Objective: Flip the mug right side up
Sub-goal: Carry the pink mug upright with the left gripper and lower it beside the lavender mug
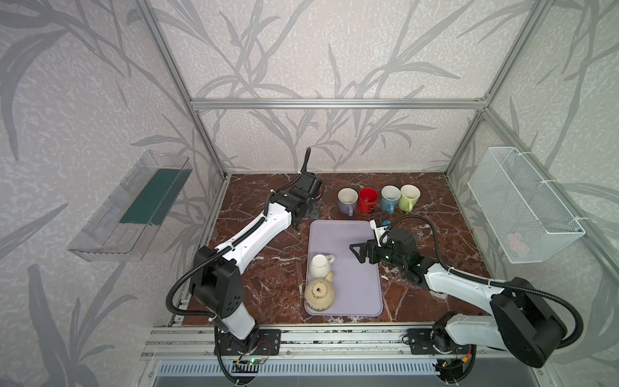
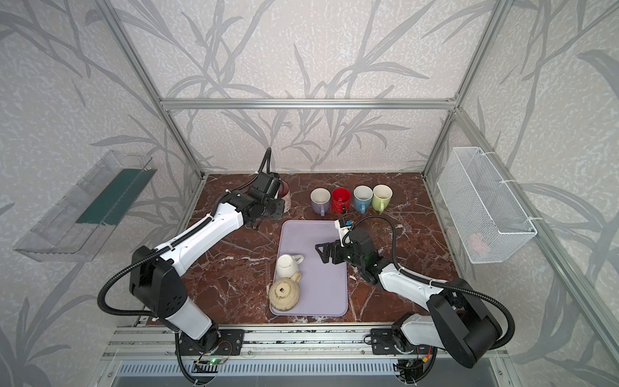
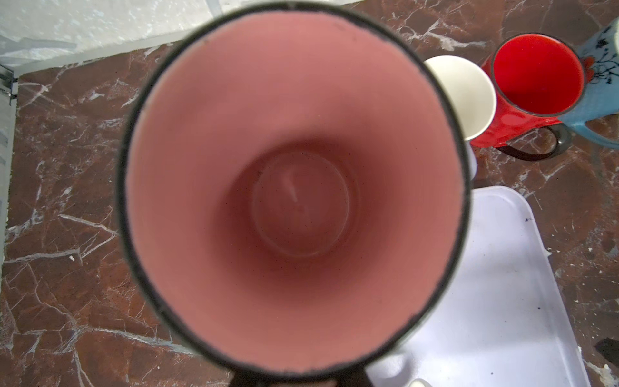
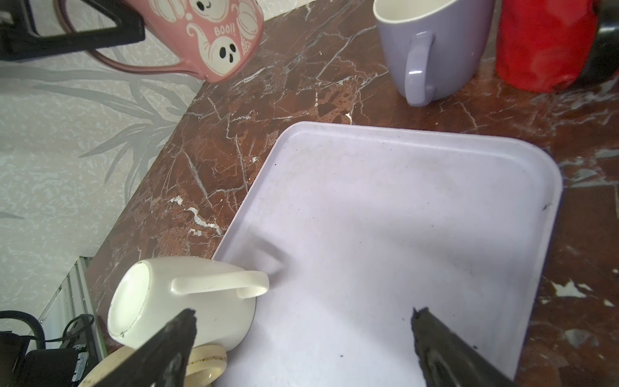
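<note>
Mugs sit in three places here. On the left side of the tray (image 1: 355,295), which lies on the bench (image 1: 268,268), two are upside down: a white mug (image 1: 320,265), handle toward the tray's middle, and just in front of it a beige mug (image 1: 319,295). Whether they touch is unclear.

Along the back of the bench, four stand mouth up in a close row: lilac mug (image 1: 347,200), red mug (image 1: 367,199), blue mug (image 1: 390,197) and green mug (image 1: 409,197).

The pink mug (image 4: 217,37), printed with white ghosts, is at the back left, left of the lilac one and off the tray. The left tool (image 4: 127,28) is clenched on its handle. The left wrist view looks straight down into its pink inside (image 3: 294,194), so it is mouth up. In a top view only a sliver of it (image 2: 285,196) shows behind the tool. I cannot tell whether its base rests on the bench.

The right tool (image 1: 356,253) hovers over the tray's right half, released, with its fingers spread wide and nothing between them (image 4: 303,315). It points toward the white mug (image 4: 214,315), near it but apart.
</note>
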Available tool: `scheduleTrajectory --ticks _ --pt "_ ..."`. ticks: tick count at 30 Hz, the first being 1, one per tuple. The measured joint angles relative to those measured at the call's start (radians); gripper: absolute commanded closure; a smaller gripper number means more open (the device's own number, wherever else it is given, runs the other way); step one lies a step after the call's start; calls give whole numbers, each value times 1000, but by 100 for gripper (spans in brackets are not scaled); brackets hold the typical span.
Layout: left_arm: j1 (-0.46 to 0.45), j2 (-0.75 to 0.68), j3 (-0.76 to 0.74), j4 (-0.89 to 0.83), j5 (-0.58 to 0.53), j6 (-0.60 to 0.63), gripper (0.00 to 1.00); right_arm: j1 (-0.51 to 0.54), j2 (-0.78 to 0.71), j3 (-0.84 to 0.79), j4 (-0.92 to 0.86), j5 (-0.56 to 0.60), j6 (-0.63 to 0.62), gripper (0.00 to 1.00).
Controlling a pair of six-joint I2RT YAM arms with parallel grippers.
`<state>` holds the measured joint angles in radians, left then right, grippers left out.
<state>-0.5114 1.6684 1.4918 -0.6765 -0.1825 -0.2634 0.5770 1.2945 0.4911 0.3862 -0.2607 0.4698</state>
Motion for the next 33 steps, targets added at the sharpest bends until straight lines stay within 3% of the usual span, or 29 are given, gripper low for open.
scheduleTrajectory --ticks 22,33 --pt "23 233 158 -1 80 -8 100 0 20 -21 34 14 8 1" --pt "23 294 161 69 150 -27 100 0 20 -23 36 16 14 1"
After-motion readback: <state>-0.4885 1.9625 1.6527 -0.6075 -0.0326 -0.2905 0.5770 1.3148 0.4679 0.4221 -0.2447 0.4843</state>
